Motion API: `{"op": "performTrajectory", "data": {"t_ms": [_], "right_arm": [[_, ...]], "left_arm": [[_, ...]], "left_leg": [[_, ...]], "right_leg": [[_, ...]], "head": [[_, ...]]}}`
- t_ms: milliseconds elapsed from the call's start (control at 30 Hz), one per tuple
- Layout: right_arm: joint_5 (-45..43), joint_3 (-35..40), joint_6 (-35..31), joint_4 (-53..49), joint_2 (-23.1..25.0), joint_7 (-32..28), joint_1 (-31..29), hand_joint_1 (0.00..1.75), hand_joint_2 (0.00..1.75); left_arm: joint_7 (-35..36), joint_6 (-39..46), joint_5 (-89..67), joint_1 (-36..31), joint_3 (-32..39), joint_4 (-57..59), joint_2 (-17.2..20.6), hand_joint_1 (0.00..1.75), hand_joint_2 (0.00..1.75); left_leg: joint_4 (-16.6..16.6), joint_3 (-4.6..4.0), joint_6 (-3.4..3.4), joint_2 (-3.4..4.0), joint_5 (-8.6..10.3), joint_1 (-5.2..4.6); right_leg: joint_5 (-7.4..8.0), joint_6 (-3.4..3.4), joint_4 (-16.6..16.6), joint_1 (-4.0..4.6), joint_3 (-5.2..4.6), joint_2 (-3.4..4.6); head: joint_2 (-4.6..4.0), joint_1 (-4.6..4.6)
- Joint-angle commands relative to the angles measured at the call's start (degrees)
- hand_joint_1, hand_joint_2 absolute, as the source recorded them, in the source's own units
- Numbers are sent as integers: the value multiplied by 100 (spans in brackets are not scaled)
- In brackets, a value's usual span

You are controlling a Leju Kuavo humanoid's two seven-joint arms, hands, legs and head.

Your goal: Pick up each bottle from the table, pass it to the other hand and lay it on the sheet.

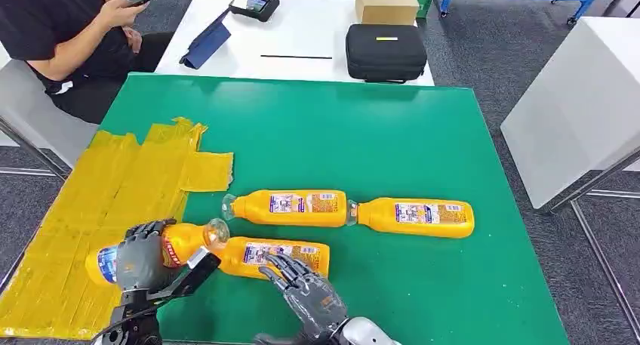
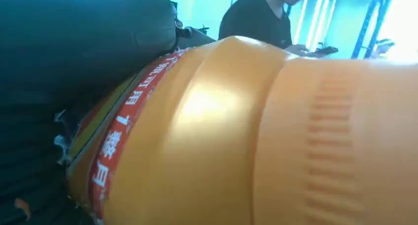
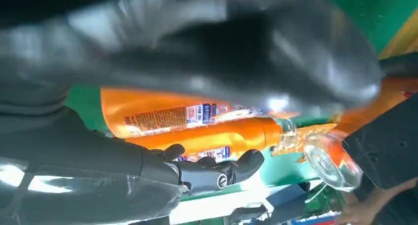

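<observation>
My left hand (image 1: pixel 140 260) grips an orange bottle (image 1: pixel 185 241) around its middle, over the right edge of the yellow sheet (image 1: pixel 113 201); its clear cap (image 1: pixel 217 229) points right. Up close, that bottle (image 2: pixel 256 136) lies against my left hand's dark fingers (image 2: pixel 74 52). My right hand (image 1: pixel 308 291) holds nothing, fingers spread, at the near side of a second bottle (image 1: pixel 290 253) lying on the green table (image 1: pixel 340 133). Two more bottles (image 1: pixel 288 207) (image 1: pixel 416 217) lie end to end behind it. The right wrist view shows my fingers (image 3: pixel 212 171), two bottles (image 3: pixel 162 112) and the held bottle's cap (image 3: pixel 330 162).
A person (image 1: pixel 68 35) sits at the far left corner holding a phone. Behind the green table, a white table (image 1: pixel 302 28) carries a black case (image 1: pixel 386 52), a cardboard box (image 1: pixel 386 1) and a blue folder (image 1: pixel 205 43). Another white table (image 1: pixel 581 103) stands to the right.
</observation>
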Motion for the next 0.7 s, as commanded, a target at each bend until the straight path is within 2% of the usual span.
{"op": "performTrajectory", "data": {"t_ms": [33, 167, 200, 233, 267, 300, 367, 467, 500, 700], "right_arm": [[162, 159, 140, 459, -5, 86, -243, 0, 0], [162, 159, 140, 459, -5, 86, -243, 0, 0], [170, 157, 146, 479, 2, 87, -263, 0, 0], [169, 155, 147, 491, 7, 88, -287, 0, 0], [177, 159, 153, 551, 23, 93, -343, 0, 0], [166, 129, 152, 565, 33, 115, -354, 0, 0], [185, 17, 134, 529, 50, 189, -306, 0, 0], [189, -54, 148, 579, 91, 241, -327, 0, 0], [189, -82, 150, 628, 113, 258, -354, 0, 175], [256, -131, 110, 745, 173, 341, -448, 0, 175]], "left_arm": [[81, -188, -14, -397, 4, 884, 72, 175, 175], [81, -188, -14, -397, 4, 884, 72, 175, 175], [111, -213, -43, -415, 42, 910, 47, 120, 175], [153, -215, -42, -444, 143, 943, -3, 0, 175], [491, -337, -289, -505, 234, 1036, -33, 0, 175], [523, -292, -255, -514, 329, 1014, -78, 0, 0], [169, -39, 37, -569, 590, 1020, -203, 0, 0], [74, 6, 95, -610, 758, 936, -246, 0, 0], [60, -13, 116, -627, 798, 927, -252, 0, 0], [42, -54, 140, -669, 845, 965, -246, 0, 0]], "left_leg": [[-7, 17, -6, -2, -2, 1], [-10, 28, -14, -3, -1, -3], [-10, 24, -14, -2, 3, -2], [-7, 18, -13, 0, 4, 0], [-9, 28, -17, -1, 2, -2], [-9, 23, -17, -2, 5, 0], [-8, 24, -17, -2, 7, -1], [-6, 21, -18, 0, 9, 0], [-6, 26, -21, -5, 6, -2], [-8, 29, -20, -4, 8, -2]], "right_leg": [[-3, -7, -2, 0, 14, 4], [-8, -13, 6, -4, 19, 7], [-5, -11, 5, -2, 15, 7], [-3, -9, 6, -1, 10, 6], [-6, -13, 8, -3, 17, 9], [-3, -11, 7, -1, 14, 6], [-4, -12, 9, -2, 16, 7], [0, -13, 10, -1, 11, 7], [-4, -17, 13, -2, 14, 7], [-4, -14, 12, -3, 17, 5]], "head": [[0, 0], [0, 2], [0, 0], [0, 0], [0, 0], [0, 0], [0, 2], [0, -2], [0, 2], [0, 0]]}}
